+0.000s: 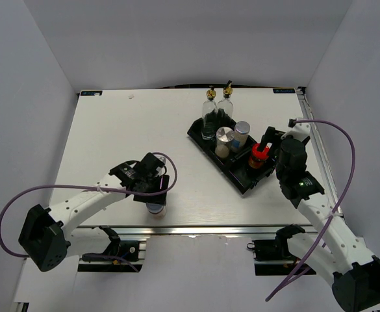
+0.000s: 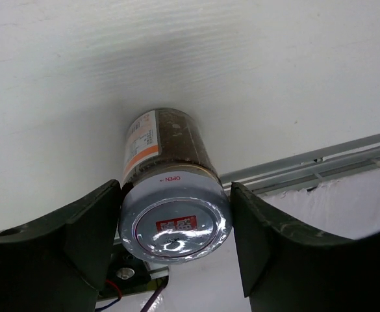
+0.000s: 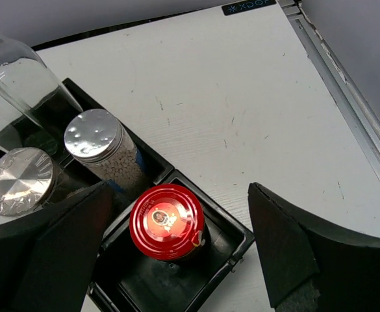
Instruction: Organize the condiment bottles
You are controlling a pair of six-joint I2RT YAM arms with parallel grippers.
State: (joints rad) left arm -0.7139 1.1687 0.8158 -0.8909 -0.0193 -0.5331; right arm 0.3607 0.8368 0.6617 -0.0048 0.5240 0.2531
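A silver-capped shaker (image 2: 170,195) with dark brown contents stands near the table's front edge (image 1: 155,208). My left gripper (image 2: 175,227) has both fingers against the sides of its cap and is shut on it. The red-lidded dark jar (image 3: 167,221) stands in the end compartment of the black tray (image 3: 238,239). My right gripper (image 3: 177,253) hangs open over it, well clear on both sides. Two more silver-capped shakers (image 1: 223,140) (image 1: 241,132) fill the middle compartment. Two tall clear glass bottles (image 1: 209,116) (image 1: 226,104) stand at the tray's far end.
The black tray (image 1: 241,185) lies diagonally at the right of the white table. A metal rail (image 2: 319,166) runs along the front edge just beyond the shaker. Grey walls close the table on three sides, and the table's right edge (image 3: 345,84) is near the tray.
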